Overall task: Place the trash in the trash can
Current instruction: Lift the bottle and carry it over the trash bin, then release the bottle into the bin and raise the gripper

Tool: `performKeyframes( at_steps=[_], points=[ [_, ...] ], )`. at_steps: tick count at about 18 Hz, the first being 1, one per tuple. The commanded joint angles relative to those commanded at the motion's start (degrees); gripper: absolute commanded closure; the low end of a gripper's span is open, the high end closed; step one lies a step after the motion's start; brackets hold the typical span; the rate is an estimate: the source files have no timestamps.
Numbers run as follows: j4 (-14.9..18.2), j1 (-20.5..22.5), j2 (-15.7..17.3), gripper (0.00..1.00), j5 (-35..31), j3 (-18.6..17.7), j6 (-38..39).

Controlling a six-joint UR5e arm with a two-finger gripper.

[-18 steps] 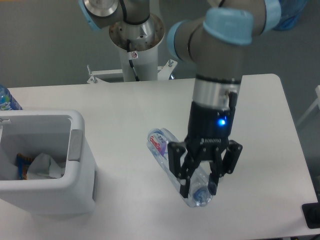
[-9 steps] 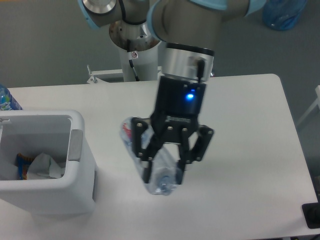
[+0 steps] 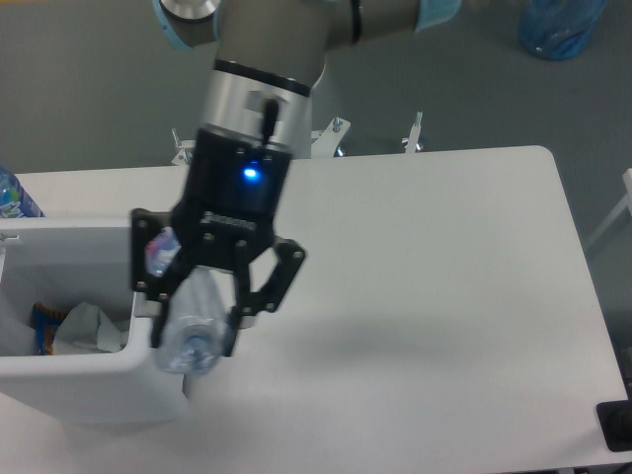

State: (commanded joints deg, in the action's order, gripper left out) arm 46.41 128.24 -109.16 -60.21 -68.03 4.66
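The white table (image 3: pixel 434 296) filled most of the view, with grey floor beyond its far edge. The arm (image 3: pixel 267 89) came down from the top of the picture, its silver wrist section above a black gripper body showing a lit blue lamp.

The trash can (image 3: pixel 148 370), a white boxy bin with a thick rim, stood at the table's left edge; a grey strip ran on its right wall, partly hidden behind the gripper. Inside it lay the crumpled white napkin (image 3: pixel 87 328), with a blue-and-orange wrapper (image 3: pixel 42 326) just beside it on the left.

The gripper (image 3: pixel 202 321) hung over the right rim of the trash can, its black fingers clamped on the clear plastic bottle (image 3: pixel 193 336). The bottle was held off the table, tilted, its base end toward the camera and low, its labelled upper part rising behind the left finger. It was over the bin's right wall and rim rather than plainly inside the opening.

A blue bottle top (image 3: pixel 12 197) showed at the left border, and a blue object (image 3: pixel 558 25) lay on the floor at upper right.
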Motion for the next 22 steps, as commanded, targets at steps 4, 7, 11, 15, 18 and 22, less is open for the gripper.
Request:
performKeyframes(
  at_steps=[4, 7, 11, 15, 18, 22],
  points=[
    [-1.49, -2.46, -1.84, 0.45, 0.0, 0.26, -0.09],
    [-2.46, -4.22, -3.34, 0.45, 0.0, -0.09, -0.87],
    [-2.55, -5.55, -3.69, 0.44, 0.0, -1.58, -2.99],
    [-2.55, -6.78, -4.13, 0.33, 0.0, -1.58, -3.08],
    [-2.55, -6.78, -4.05, 0.11, 0.0, -1.49, -3.08],
    [-2.46, -6.69, -3.7, 0.0, -0.26, -1.58, -3.17]
  ],
)
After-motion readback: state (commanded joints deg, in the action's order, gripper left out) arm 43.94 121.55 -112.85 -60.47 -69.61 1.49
